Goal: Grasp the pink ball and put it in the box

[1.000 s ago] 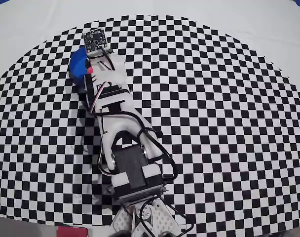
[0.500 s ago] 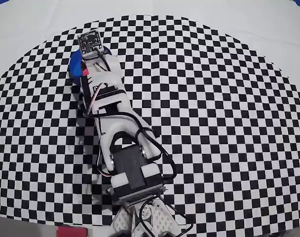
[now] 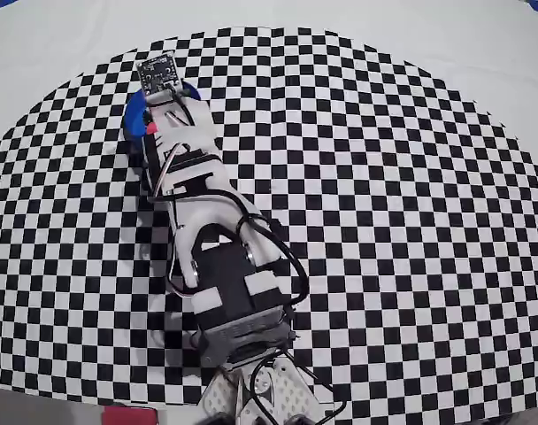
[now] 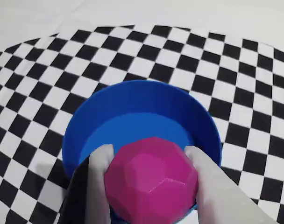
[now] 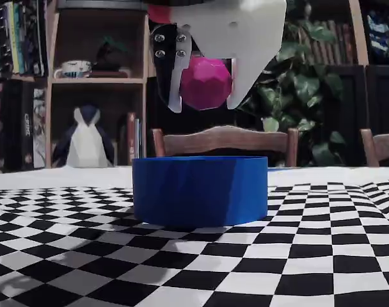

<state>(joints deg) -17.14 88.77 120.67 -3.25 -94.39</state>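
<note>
gripper (image 5: 204, 102) clamps pink ball (image 5: 205, 82) between both fingers, frame centre, hovering clear above box (image 5: 199, 190) — lined up for drop.

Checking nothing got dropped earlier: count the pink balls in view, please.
1. The pink ball is clamped in the gripper, above the blue box. The arm hides some tablecloth in the overhead view, so another could be concealed.
</note>
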